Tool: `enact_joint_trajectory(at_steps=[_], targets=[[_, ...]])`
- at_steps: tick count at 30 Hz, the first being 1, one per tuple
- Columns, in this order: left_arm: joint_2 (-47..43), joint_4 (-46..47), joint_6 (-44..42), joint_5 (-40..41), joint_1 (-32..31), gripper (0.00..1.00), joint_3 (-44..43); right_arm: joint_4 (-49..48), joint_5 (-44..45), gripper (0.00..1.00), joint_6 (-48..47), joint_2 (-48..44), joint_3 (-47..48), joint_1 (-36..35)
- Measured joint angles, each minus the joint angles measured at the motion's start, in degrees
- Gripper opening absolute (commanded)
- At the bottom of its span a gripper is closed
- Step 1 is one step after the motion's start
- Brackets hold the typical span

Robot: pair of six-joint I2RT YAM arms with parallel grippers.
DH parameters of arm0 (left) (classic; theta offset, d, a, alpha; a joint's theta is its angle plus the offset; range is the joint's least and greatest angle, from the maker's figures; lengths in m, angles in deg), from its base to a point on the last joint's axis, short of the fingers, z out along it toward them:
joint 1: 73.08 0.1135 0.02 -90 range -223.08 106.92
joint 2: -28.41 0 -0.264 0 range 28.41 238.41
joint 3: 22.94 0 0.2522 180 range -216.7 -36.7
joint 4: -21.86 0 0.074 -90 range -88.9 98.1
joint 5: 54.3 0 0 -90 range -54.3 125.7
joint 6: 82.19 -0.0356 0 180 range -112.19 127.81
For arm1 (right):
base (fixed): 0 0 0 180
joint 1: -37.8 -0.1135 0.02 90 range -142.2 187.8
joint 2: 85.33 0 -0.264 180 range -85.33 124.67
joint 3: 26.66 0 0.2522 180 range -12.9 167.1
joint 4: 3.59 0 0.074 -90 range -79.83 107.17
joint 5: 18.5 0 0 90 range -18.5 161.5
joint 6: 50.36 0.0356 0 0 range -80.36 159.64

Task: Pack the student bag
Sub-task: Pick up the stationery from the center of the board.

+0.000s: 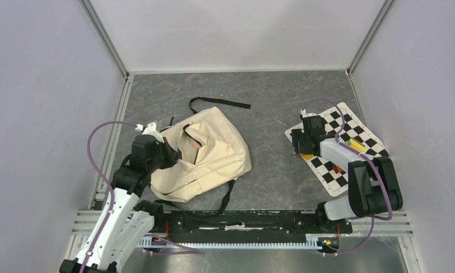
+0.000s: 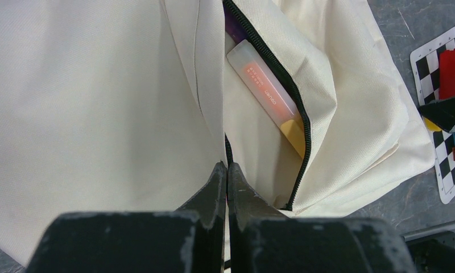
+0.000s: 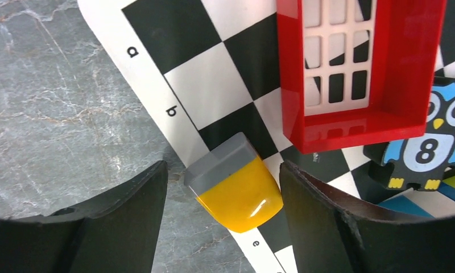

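The student bag point(image 1: 214, 151), cream fabric with black straps, lies left of centre with its zipper mouth open. My left gripper point(image 1: 171, 152) sits at the bag's left edge. In the left wrist view it point(image 2: 227, 168) is shut on the bag's point(image 2: 100, 102) zipper edge. A frosted pencil case point(image 2: 265, 96) with an orange end lies inside the opening. My right gripper point(image 1: 298, 145) is open over the left edge of a checkered mat point(image 1: 342, 122). In the right wrist view it point(image 3: 222, 170) straddles a yellow and grey block point(image 3: 239, 196) without touching it.
On the mat point(image 3: 214, 91) lie a red window-like frame point(image 3: 362, 74) and a blue owl piece marked 8 point(image 3: 424, 151), right of the yellow block. A loose black strap point(image 1: 219, 102) lies behind the bag. White walls close in the grey table.
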Motion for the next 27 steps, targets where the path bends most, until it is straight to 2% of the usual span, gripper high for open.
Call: enact_joint_trajectory(at_steps=[6, 13, 16, 21, 23, 27], targets=[[-0.11, -0.09, 0.0, 0.0, 0.0, 0.02, 0.0, 0.59, -3.56, 0.7, 0.02, -2.29, -2.03, -0.02], [-0.11, -0.09, 0.0, 0.0, 0.02, 0.02, 0.0, 1.36, -3.15, 0.53, 0.0, -3.08, -2.64, -0.15], [-0.15, -0.09, 0.0, -0.02, 0.0, 0.02, 0.0, 1.11, -2.84, 0.41, 0.17, -2.69, -2.49, -0.2], [-0.22, -0.11, 0.0, 0.0, 0.02, 0.02, 0.0, 1.77, -1.53, 0.06, 0.09, -1.77, -1.4, -0.2], [-0.22, -0.11, 0.0, 0.0, 0.0, 0.02, 0.0, 2.03, -0.92, 0.0, 0.26, -1.79, -1.27, -0.5], [-0.22, -0.11, 0.0, -0.02, 0.02, 0.02, 0.0, 3.98, 0.66, 0.0, 0.22, -2.71, -0.98, -2.75]])
